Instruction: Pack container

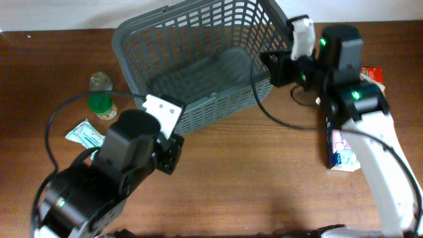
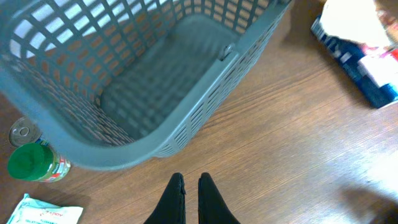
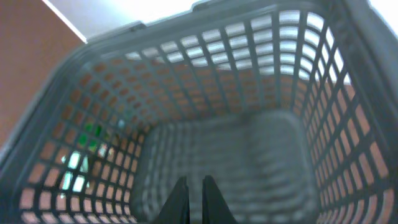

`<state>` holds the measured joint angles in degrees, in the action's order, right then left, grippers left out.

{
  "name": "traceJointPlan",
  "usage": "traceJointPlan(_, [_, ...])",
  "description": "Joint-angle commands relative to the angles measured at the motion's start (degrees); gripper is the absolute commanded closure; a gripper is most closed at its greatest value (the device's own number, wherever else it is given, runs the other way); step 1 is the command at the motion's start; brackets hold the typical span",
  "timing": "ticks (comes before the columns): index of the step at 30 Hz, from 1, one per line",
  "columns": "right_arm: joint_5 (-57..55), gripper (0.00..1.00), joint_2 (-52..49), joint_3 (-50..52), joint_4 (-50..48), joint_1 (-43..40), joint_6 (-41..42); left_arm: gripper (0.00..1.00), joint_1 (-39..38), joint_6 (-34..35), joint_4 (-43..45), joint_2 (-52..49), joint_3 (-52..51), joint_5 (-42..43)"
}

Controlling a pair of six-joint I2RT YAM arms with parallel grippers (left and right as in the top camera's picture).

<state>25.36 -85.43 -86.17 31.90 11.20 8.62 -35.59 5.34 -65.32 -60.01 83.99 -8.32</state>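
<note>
The container is a large dark grey slotted basket at the back centre of the table, with nothing visible inside it. My left gripper is shut and holds nothing; in the left wrist view its fingertips hover over bare wood just in front of the container's near rim. My right gripper reaches over the container's right rim. In the right wrist view it is shut, holds nothing and points down at the bare container floor.
Left of the container stand a green-lidded bottle and a metal can, with a pale packet in front of them. A blue and white box lies at the right under my right arm, a red pack behind it.
</note>
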Motion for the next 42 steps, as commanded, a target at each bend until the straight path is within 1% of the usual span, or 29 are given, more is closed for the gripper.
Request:
traceJointPlan(1, [-3.4,0.96,-6.2,-12.0,5.0,0.5,-1.0,0.98,0.3,1.6,-1.0,2.5,-0.2,0.8])
traceJointPlan(3, [-5.0,0.97,-9.9,-18.0,9.8,0.5,-2.4,0.98,0.3,1.6,-1.8,3.1,-0.2,0.8])
traceJointPlan(6, [-10.9,0.96,-14.6,-25.9,17.5,0.8,-2.9,0.98,0.3,1.6,-2.8,3.1,-0.2,0.8])
traceJointPlan(9, [-13.1,0.96,-17.3,-29.6,22.4,0.8,-3.8,0.98,0.3,1.7,-2.8,3.0,-0.2,0.8])
traceJointPlan(17, [-15.1,0.96,-20.2,-29.8,28.0,0.8,-3.9,0.98,0.2,1.7,-2.8,3.0,-0.2,0.8])
traceJointPlan(23, [-18.8,0.96,-21.0,-29.8,32.2,0.8,-3.8,0.98,0.2,1.7,-2.8,3.0,-0.2,0.8])
traceJointPlan(33, [-18.8,0.96,-20.8,-30.1,39.6,0.9,-3.2,0.98,0.2,1.7,-2.8,3.0,-0.2,0.8])
traceJointPlan(42, [-18.7,0.96,-20.3,-32.2,46.2,0.9,-0.5,0.98,0.3,1.7,-2.8,3.0,-0.2,0.7])
